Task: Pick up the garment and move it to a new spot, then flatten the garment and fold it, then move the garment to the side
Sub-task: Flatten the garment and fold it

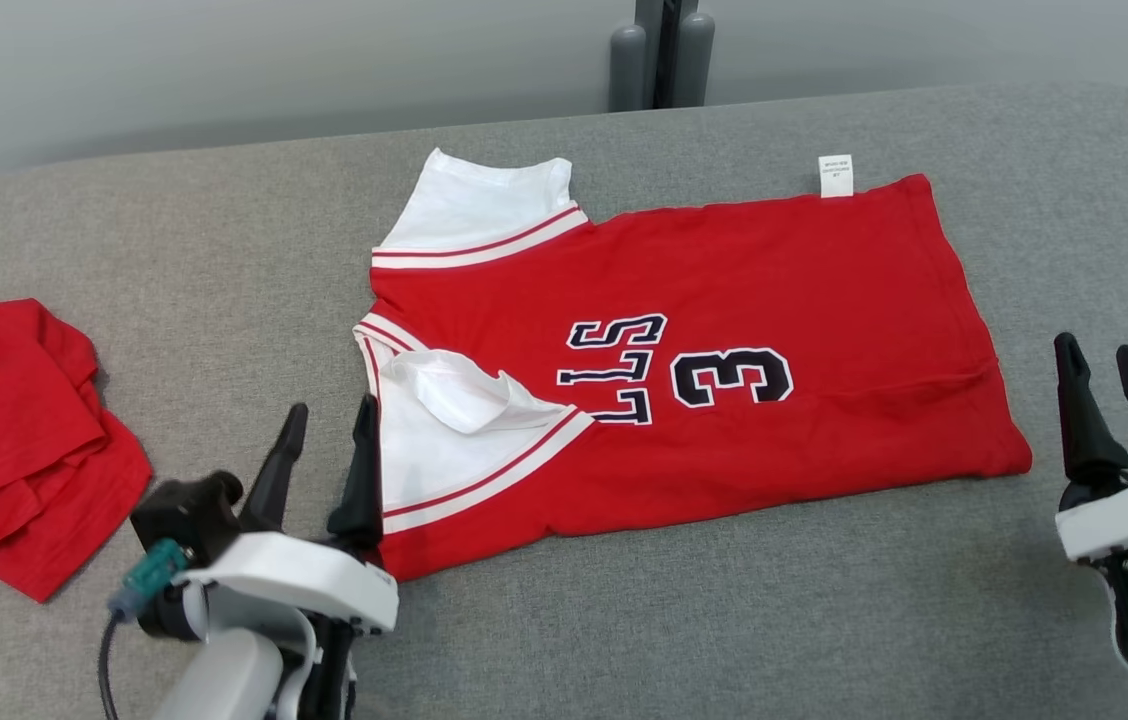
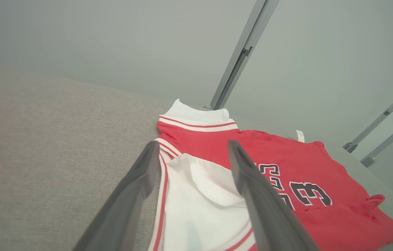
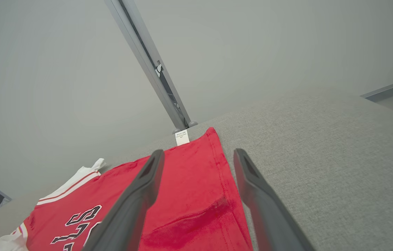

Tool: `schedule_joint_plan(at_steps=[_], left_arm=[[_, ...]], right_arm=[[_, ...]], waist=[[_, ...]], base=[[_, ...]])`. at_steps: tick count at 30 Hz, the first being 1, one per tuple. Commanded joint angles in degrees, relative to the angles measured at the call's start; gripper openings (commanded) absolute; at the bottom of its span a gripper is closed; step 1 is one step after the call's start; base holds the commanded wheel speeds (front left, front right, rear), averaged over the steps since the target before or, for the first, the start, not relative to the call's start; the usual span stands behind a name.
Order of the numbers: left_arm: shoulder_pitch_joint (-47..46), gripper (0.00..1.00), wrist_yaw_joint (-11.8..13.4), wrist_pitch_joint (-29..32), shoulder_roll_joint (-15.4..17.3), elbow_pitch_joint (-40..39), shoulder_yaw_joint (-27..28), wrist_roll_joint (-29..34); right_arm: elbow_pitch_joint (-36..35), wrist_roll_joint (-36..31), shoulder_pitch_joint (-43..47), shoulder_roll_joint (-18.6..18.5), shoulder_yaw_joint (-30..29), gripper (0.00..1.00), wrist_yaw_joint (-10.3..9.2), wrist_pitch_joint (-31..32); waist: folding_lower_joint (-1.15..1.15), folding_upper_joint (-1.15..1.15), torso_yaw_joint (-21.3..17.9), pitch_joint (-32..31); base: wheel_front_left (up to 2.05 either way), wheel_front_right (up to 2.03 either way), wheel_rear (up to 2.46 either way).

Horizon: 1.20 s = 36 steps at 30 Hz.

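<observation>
A red jersey (image 1: 724, 300) with white sleeves, dark letters and a "3" lies spread flat on the grey table (image 1: 224, 250), neck toward the left. My left gripper (image 1: 329, 420) stands open just left of the jersey's near white sleeve (image 1: 434, 450), holding nothing. From the left wrist view, the sleeve (image 2: 200, 202) lies between and beyond the open left gripper (image 2: 191, 148). My right gripper (image 1: 1099, 360) is open to the right of the jersey's hem, apart from it. The right wrist view looks past the open right gripper (image 3: 198, 155) at the hem (image 3: 217, 174) and a white tag (image 3: 182, 137).
A second red garment (image 1: 14, 440) lies crumpled at the table's left edge. A grey post (image 1: 659, 50) rises behind the far edge, against a grey wall. Bare cushion surface runs along the near side and to the right.
</observation>
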Motion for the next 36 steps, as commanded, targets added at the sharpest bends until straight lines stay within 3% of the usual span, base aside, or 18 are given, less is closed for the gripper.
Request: schedule_joint_plan(at_steps=[1,10,22,32,33,34,36], left_arm=[[1.48,1.00,-0.05,-0.09,-0.98,0.12,1.54,1.84],[5.88,1.00,-0.71,-0.10,-6.94,7.21,4.13,8.47],[4.08,1.00,3.03,-0.10,-8.18,15.76,5.60,14.01],[2.55,1.00,1.13,0.15,-8.99,22.53,4.52,11.82],[2.30,0.68,0.68,0.16,-9.04,22.99,4.19,11.78],[2.12,0.00,0.15,0.17,-9.13,23.32,3.83,11.65],[1.97,0.00,-0.83,0.17,-9.23,23.84,3.11,11.50]], right_arm=[[-0.62,-1.15,1.25,0.80,-0.61,1.00,0.01,-0.64],[-2.51,-4.93,4.33,4.73,-3.75,1.00,0.00,-0.97],[-2.71,-6.37,4.85,5.69,-4.19,1.00,0.01,-0.99],[-2.19,-6.41,4.89,5.23,-3.21,1.00,0.00,-1.00],[-2.08,-6.31,4.99,4.96,-3.02,1.00,0.00,-1.00],[-1.81,-6.26,5.09,4.72,-3.03,1.00,0.00,-1.00],[-0.98,-5.99,5.11,4.58,-3.25,1.00,0.00,-0.99]], waist=[[0.00,0.00,-0.17,-0.20],[0.00,0.00,-0.86,0.12],[0.00,0.00,-1.68,-0.37],[0.00,0.00,-2.22,-0.38],[0.00,0.00,-2.25,-0.42],[0.00,0.00,-2.27,-0.49],[0.00,0.00,-2.26,-0.64]], base=[[0.00,0.00,0.00],[0.00,0.00,0.00],[0.00,0.00,0.00],[0.00,0.00,0.00],[0.00,0.00,0.00],[0.00,0.00,0.00],[0.00,0.00,0.00]])
